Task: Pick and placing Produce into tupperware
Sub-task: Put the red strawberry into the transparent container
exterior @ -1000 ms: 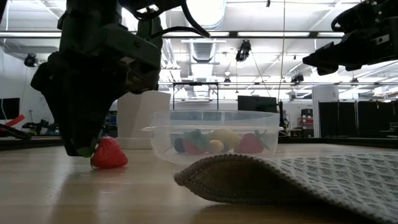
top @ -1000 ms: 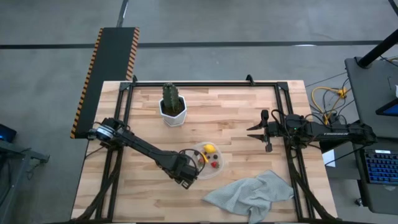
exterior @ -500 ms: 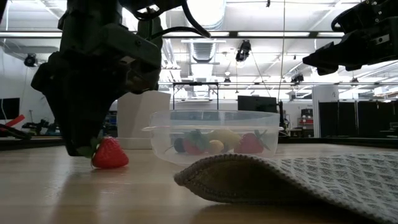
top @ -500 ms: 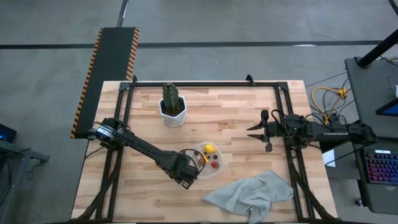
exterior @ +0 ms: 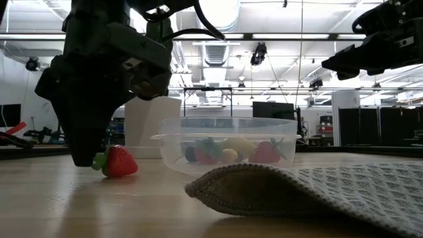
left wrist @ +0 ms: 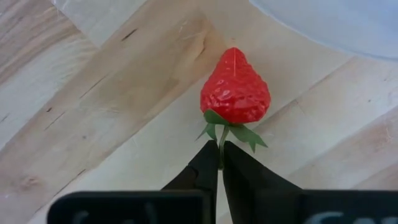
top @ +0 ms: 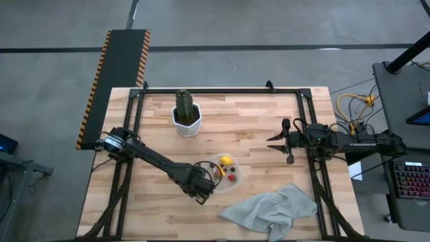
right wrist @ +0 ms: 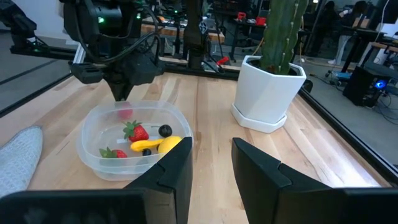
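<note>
The left gripper [left wrist: 220,163] is closed on the green stalk of a strawberry [left wrist: 235,88] lying on the tabletop [top: 255,128] beside the tupperware [top: 225,172], near the front edge. The right gripper [top: 287,140] is held partly open, empty, by the right edge.

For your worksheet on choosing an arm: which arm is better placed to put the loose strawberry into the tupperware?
Left. The left gripper is shut on the strawberry's stem beside the tupperware; the right gripper waits at the table's right edge.
</note>
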Tool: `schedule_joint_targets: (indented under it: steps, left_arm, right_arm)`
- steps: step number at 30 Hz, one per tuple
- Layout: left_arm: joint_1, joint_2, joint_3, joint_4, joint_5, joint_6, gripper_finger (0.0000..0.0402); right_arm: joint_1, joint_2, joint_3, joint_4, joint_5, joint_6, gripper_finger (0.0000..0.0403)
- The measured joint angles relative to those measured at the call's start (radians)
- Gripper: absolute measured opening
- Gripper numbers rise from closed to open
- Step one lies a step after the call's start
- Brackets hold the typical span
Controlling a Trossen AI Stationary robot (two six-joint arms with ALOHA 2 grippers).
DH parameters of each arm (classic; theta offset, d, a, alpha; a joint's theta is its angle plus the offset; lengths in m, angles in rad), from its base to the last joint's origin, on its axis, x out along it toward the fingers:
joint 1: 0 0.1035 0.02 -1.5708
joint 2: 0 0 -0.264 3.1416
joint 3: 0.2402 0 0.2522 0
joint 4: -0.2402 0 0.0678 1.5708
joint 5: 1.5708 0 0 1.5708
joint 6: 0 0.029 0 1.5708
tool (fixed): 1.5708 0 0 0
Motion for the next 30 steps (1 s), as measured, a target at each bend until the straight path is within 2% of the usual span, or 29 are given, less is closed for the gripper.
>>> schedule_joint_targets:
  steps: [6,13,23,30]
  left_arm:
    - [0.000,-0.001,0.003,-0.013,0.015,0.044,0.0001]
    - [0.000,-0.036,0.038,-0.138,0.022,0.067,0.0000]
    - [0.017,-0.094,0.152,-0.248,-0.076,0.125,0.0000]
    - [0.069,-0.094,0.205,-0.264,-0.116,0.252,0.0000]
  right_arm:
    - [0.000,0.000,0.000,0.000,0.000,0.000,0.0105]
    - [0.000,0.000,0.000,0.001,0.000,0.000,0.0105]
    - [0.000,0.000,0.000,0.006,0.000,0.008,0.0105]
    - [0.000,0.000,0.000,0.007,0.000,0.008,0.0105]
